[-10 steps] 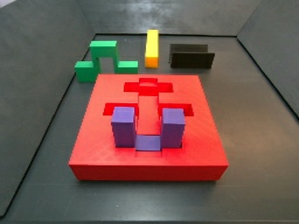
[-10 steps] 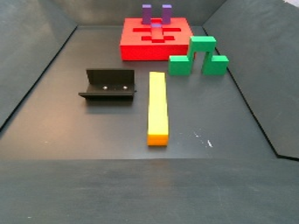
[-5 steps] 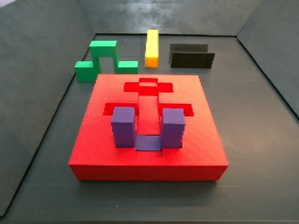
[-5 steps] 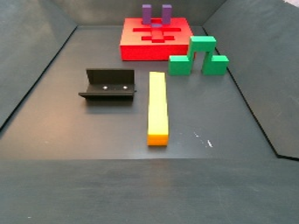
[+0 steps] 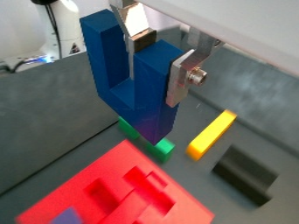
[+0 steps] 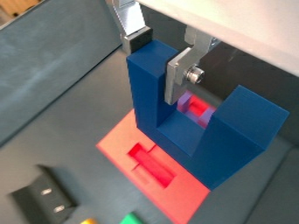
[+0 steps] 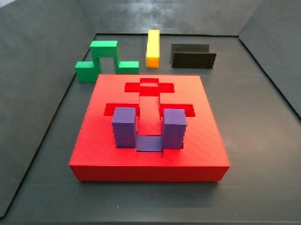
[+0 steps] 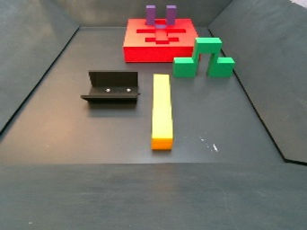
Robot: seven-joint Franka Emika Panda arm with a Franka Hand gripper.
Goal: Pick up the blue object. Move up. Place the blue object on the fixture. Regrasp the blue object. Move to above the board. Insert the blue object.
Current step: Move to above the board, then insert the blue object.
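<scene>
Two wrist views showed the gripper point(image 5: 156, 54) high above the floor, its silver fingers point(image 6: 179, 77) closed on one prong of the blue object point(image 5: 126, 77), a dark blue U-shaped block. In both wrist views the block hung between the plates, and the gripper did not appear in either side view.

Using the red board point(image 7: 148, 132) as the landmark: it was a large flat red slab with a cross-shaped recess and a U-shaped recess in its top. A purple U-shaped block point(image 7: 148, 128) sat in the U-shaped recess on the board, both prongs upright. A green U-shaped block point(image 7: 104, 61) lay on the dark floor just off one corner of the board, close to it but apart. A long yellow bar point(image 8: 161, 110) lay flat on the floor farther from the board than the green block. The fixture point(image 8: 115, 87), a small black stepped bracket, stood on the floor beside the yellow bar, well apart from the board.

In a wrist view the board point(image 6: 152, 157) lay directly below the held block, with the fixture point(image 6: 45, 198) off to one side of it. Nothing stood between the blue object and the board.
</scene>
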